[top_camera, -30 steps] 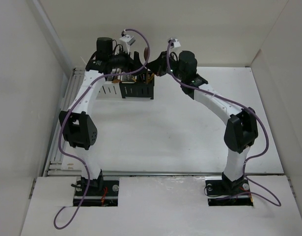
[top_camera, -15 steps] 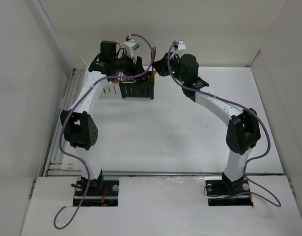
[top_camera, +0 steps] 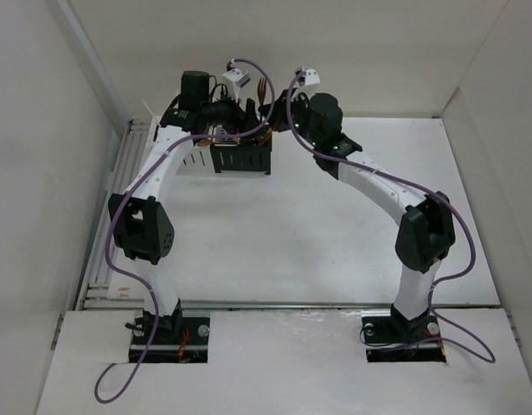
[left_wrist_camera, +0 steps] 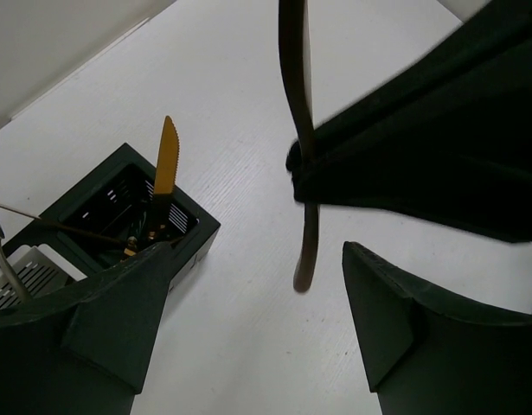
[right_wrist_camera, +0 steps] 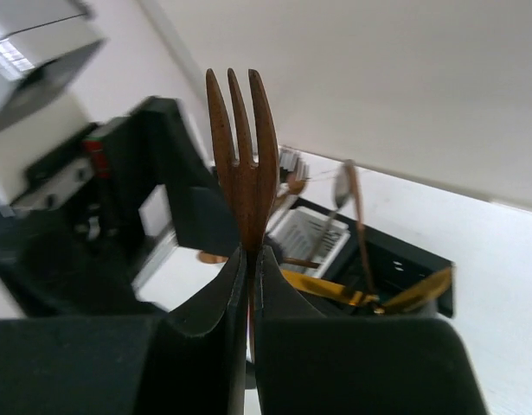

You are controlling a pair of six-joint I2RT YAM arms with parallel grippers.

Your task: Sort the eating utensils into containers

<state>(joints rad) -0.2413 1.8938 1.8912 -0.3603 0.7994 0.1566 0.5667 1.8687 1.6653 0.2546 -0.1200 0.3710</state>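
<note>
White surface (top_camera: 317,233), far end: right pincer (right_wrist_camera: 251,259), clamped on the upright copper fork (right_wrist_camera: 240,164), hangs beside the black container (top_camera: 241,161); left pincer (left_wrist_camera: 257,252) gapes empty.

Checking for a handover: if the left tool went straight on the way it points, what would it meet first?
Probably the fork, whose handle hangs ahead between the open fingers of the left tool, clamped by the shut right tool. Depth is unclear, and past it lies the table.
</note>
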